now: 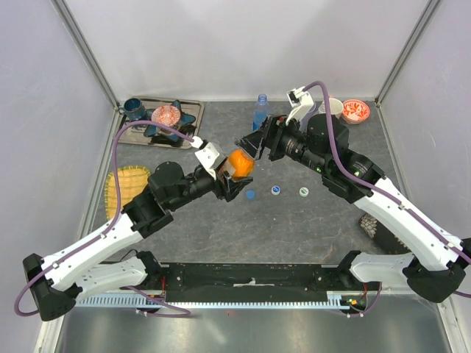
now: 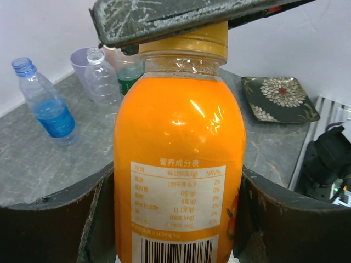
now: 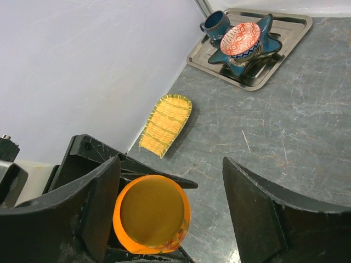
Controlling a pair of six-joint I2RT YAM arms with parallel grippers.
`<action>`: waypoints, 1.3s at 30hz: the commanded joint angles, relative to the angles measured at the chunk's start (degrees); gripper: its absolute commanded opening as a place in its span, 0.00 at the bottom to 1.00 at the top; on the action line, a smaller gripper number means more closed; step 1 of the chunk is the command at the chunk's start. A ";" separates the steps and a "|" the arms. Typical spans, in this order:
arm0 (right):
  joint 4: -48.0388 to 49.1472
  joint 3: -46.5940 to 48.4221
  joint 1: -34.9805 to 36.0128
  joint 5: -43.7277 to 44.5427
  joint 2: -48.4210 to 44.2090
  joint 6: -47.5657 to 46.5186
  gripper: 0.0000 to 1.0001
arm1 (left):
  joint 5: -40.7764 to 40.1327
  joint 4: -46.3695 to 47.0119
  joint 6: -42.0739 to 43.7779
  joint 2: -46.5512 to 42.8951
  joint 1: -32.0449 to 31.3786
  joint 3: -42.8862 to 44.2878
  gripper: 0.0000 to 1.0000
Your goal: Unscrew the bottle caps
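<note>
The small plastic bottle of orange liquid (image 2: 178,137) is clamped over mid-table (image 1: 294,228) by the left claw (image 2: 175,219), its orange cap (image 2: 184,41) yet to be pinched and turned by the open right claw (image 3: 170,175).

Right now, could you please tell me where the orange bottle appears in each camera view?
Top external: orange bottle at centre.
Left wrist: the bottle fills the middle.
Right wrist: the bottle at bottom left, seen cap-end on.
Shared landmark: yellow woven tray, left in top view, near centre in right wrist; absent from left wrist.
</note>
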 commanded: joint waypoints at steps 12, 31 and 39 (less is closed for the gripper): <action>1.09 0.73 0.30 0.90 -0.17 1.45 0.61 | -11.57 2.66 5.31 -1.11 -1.62 -0.64 0.34; 3.55 -2.17 0.65 -12.97 0.27 -4.52 0.00 | -6.93 3.54 2.25 -3.13 -1.71 -0.29 0.31; 0.04 0.29 0.56 -28.35 0.53 -15.86 0.00 | 31.46 6.87 -10.12 -3.58 5.66 2.70 0.27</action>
